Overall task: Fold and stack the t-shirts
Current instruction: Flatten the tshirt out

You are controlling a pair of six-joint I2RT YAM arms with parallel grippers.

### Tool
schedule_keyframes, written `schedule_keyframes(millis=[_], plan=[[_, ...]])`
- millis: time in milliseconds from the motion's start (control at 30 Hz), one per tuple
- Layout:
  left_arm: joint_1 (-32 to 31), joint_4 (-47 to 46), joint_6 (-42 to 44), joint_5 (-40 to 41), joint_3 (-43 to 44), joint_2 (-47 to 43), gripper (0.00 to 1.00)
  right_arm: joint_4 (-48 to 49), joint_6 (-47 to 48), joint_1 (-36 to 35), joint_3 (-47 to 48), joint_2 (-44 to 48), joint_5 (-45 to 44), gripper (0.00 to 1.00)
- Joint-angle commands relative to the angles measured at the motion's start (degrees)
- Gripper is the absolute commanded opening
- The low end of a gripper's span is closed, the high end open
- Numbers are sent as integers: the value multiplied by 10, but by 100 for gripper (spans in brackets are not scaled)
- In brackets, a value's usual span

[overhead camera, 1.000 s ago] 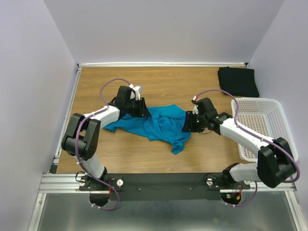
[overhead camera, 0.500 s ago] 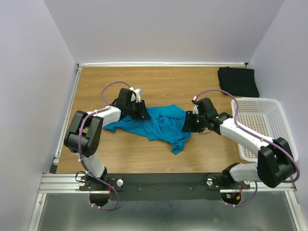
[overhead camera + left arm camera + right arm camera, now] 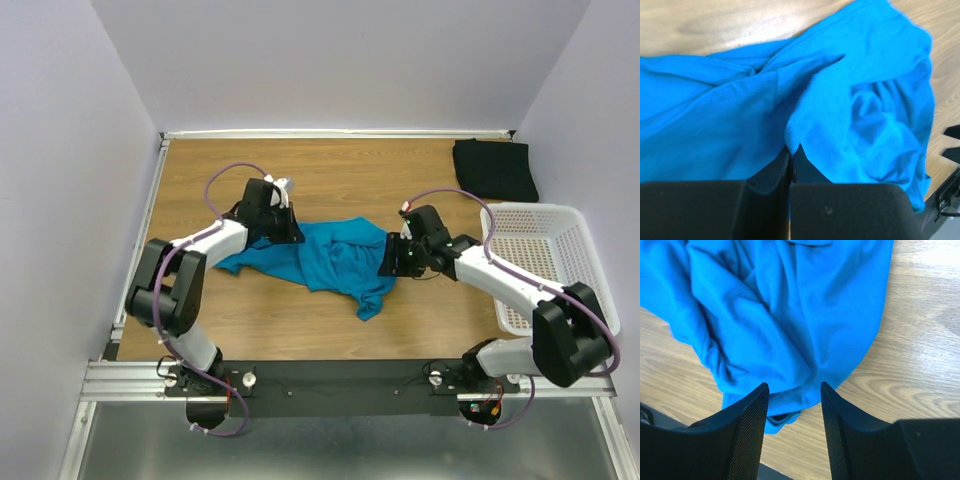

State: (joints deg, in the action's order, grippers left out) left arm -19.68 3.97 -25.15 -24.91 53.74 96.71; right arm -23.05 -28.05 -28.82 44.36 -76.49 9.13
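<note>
The teal-blue t-shirt (image 3: 335,258) lies crumpled in the middle of the wooden table (image 3: 300,320). My left gripper (image 3: 290,233) is shut on a fold of it at its upper left; in the left wrist view (image 3: 791,148) the jaws pinch a hem of the shirt (image 3: 860,100). My right gripper (image 3: 388,258) is open at the shirt's right edge; in the right wrist view (image 3: 794,390) its fingertips stand on either side of a cloth fold (image 3: 790,330). The black t-shirt (image 3: 494,168) lies folded at the far right corner.
A white perforated basket (image 3: 545,262) stands at the right edge, next to my right arm. White walls close the table at the back and sides. A black rail (image 3: 340,378) runs along the near edge.
My left gripper has closed with the teal fold in it. The right arm has barely moved.
</note>
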Motion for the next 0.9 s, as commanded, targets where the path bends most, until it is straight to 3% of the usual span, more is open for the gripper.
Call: schedule_keyframes(millis=[0, 200, 333, 700, 767, 867], plan=[[-4, 41, 15, 58, 28, -80, 2, 13, -18, 1, -10, -27, -28, 54], [-4, 107, 7, 114, 37, -200, 0, 24, -47, 0, -19, -38, -43, 61], [-3, 139, -3, 128, 33, -274, 0, 26, -93, 0, -31, -35, -108, 61], [0, 238, -11, 225, 79, -388, 0, 65, -112, 0, -29, -88, -132, 59], [0, 245, -14, 262, 88, -399, 0, 82, -113, 0, -28, -96, -115, 54], [9, 253, -30, 311, 102, -403, 0, 84, -97, 1, -10, -98, -137, 25]])
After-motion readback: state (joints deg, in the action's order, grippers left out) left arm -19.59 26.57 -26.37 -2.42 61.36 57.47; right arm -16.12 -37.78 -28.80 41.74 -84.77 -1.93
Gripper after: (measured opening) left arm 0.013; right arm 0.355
